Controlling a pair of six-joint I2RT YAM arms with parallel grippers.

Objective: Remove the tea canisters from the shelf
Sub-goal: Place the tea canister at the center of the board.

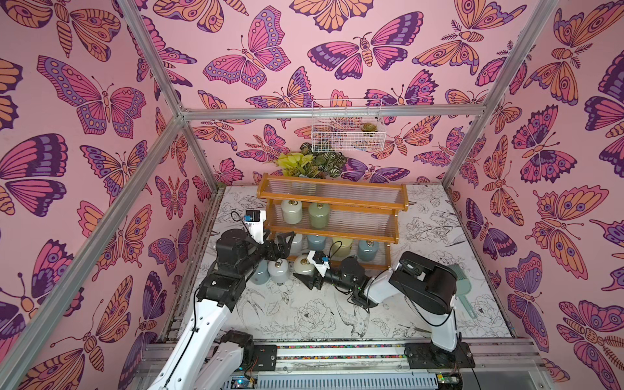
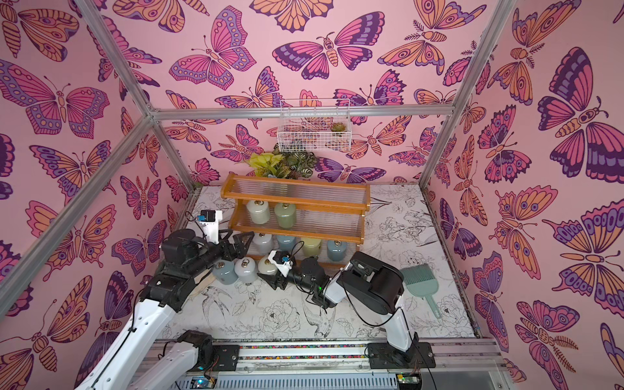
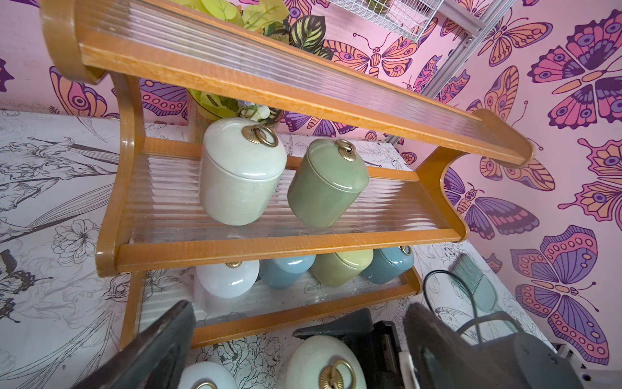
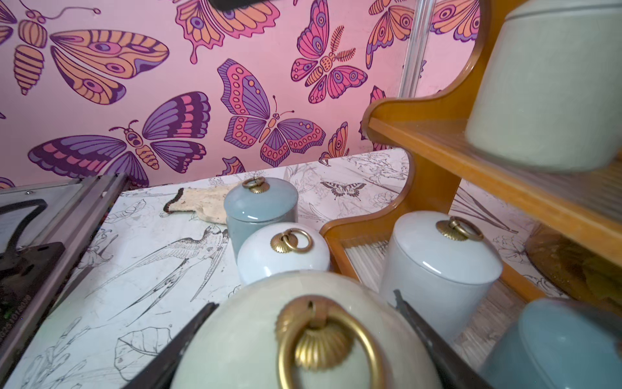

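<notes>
Tea canisters (image 1: 319, 216), small glossy ceramic-looking cylinders with gold ring pulls, are standing in three groups.

1. Middle tier. You are seeing two on the three-tier stepped shelf (image 1: 337, 201) of orange-brown wood and clear ribbed panels. A cream-white canister (image 1: 291, 212) is sitting just to the left of a sage green canister (image 1: 319, 216).
2. Lowest tier. Four are standing in a row, left to right: a white canister (image 3: 227, 281), a blue canister (image 1: 316, 242), a yellow-green canister (image 1: 342, 247) and a blue-grey canister (image 1: 367, 251).
3. Off the shelf. Three are lining up over the floral-print table (image 1: 429, 229), just in front of the shelf's left end. These are a second blue-grey canister (image 4: 259, 208), partly hidden in both top views under your left arm (image 1: 236, 256), a pale white canister (image 1: 278, 271) and a pale cream canister (image 4: 235, 330).

Your right jaws are clamping the pale cream canister, with the fingers (image 4: 161, 365) pressing against its two sides below the ring pull. You cannot tell whether it is resting on the table.

Your left jaws are standing wide apart with the fingers (image 3: 158, 347) holding nothing. They are hanging at the left end of the lowest tier, near the white canister.
</notes>
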